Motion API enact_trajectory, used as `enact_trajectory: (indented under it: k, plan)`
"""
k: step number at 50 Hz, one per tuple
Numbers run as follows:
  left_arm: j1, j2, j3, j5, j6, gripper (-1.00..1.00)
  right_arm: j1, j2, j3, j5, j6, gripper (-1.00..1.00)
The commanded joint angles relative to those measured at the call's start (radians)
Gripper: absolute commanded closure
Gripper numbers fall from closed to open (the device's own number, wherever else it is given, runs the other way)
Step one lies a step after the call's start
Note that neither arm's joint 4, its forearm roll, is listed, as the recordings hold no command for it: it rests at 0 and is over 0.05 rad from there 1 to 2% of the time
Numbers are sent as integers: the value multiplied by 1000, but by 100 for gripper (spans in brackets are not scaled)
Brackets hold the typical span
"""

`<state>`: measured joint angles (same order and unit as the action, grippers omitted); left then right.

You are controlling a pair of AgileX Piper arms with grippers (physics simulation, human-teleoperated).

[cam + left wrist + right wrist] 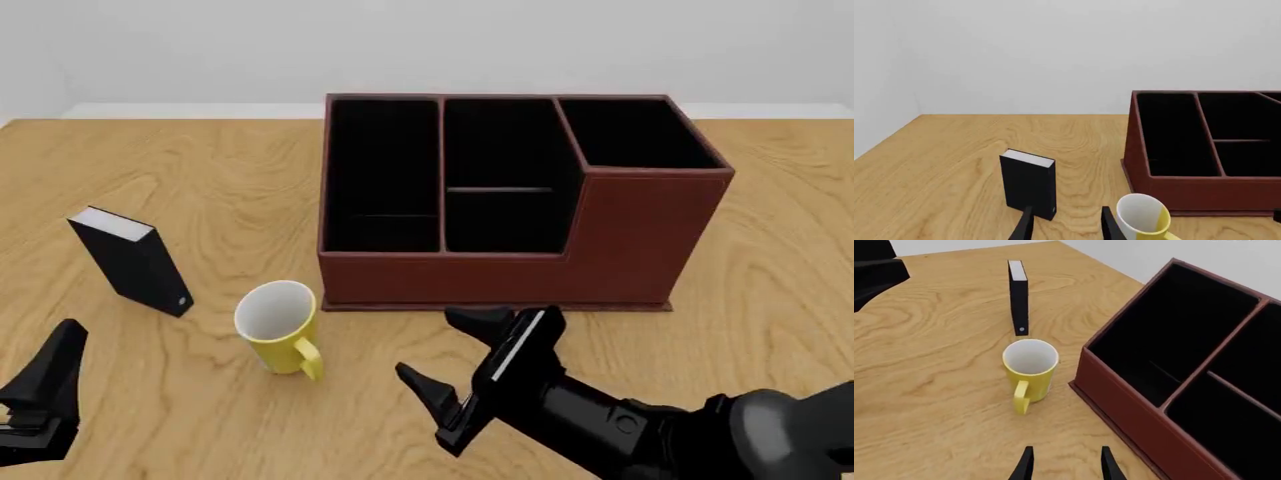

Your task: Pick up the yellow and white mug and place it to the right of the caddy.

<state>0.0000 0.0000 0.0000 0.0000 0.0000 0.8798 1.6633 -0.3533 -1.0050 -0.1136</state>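
Mug: small yellow mug with white inside and yellow loop handle (278, 327), upright on the wooden table (200, 190), just beside the caddy's front left corner, handle toward the arms.
Caddy: large reddish-brown leather-look box with black four-part interior (627, 230), mid-table.
Right gripper (461, 365): spread wide, empty, aimed at the mug, near but apart.
Left gripper (1066, 225): parted, holding nothing, low at the near left.
Other: small black box with white top (130, 258), standing left of the mug.
Done: nothing as yet; mug ungrasped.
Left: grasp, lift, carry over to the caddy's right side, set down.

wood-grain table (200, 170), leather-look caddy (627, 240)
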Motion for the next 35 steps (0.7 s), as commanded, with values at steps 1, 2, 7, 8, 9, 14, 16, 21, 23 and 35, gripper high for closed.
enact_trajectory:
  k: [1, 2, 7, 8, 9, 14, 16, 21, 23, 35]
  plan:
    - [0, 0, 0, 0, 0, -100, 10, 36, -52, 22, -9, -100]
    - [0, 0, 0, 0, 0, -100, 13, 41, -57, 24, -7, -100]
    - [0, 0, 0, 0, 0, -100, 23, 54, -80, 37, -14, -100]
    - [0, 0, 0, 0, 0, -100, 25, 56, -84, 40, -17, -100]
    - [0, 0, 0, 0, 0, -100, 26, 58, -89, 43, -17, -100]
    - [0, 0, 0, 0, 0, -100, 35, 68, -114, 59, -20, -100]
    - [0, 0, 0, 0, 0, -100, 38, 82, -125, 60, -24, -100]
    - [0, 0, 0, 0, 0, -100, 47, 92, -143, 72, -25, -100]
    - [0, 0, 0, 0, 0, -100, 48, 105, -154, 73, -25, -100]
    - [0, 0, 0, 0, 0, -100, 68, 148, -198, 86, -28, -100]
